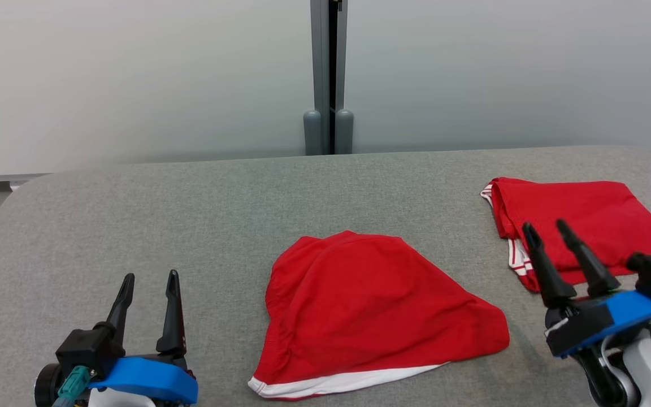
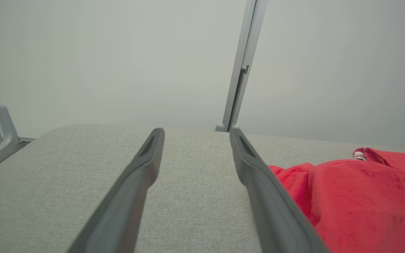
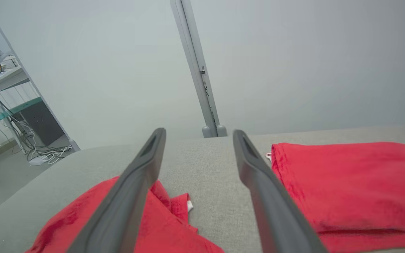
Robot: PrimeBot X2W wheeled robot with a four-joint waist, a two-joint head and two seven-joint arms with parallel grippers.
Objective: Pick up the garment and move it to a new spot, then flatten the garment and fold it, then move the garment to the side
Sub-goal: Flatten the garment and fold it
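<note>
Left fingers [image 1: 173,311] and right fingers [image 1: 540,260] are spread, empty. The folded garment [image 1: 585,220], at 2 o'clock, could be snagged by mistake instead of the crumpled garment [image 1: 370,305].

- Grey table top [image 1: 133,215]: free on the left part and along the far edge.
- Crumpled red garment [image 1: 370,305] in the middle, folded red garment [image 1: 580,220] at right, bare strip between them.

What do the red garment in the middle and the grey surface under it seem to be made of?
The red garment looks like soft, matte cloth: it creases and drapes, with a white band at its hem. The grey surface seems a matte woven fabric cover, by its fine speckled weave; what lies beneath cannot be told.
</note>
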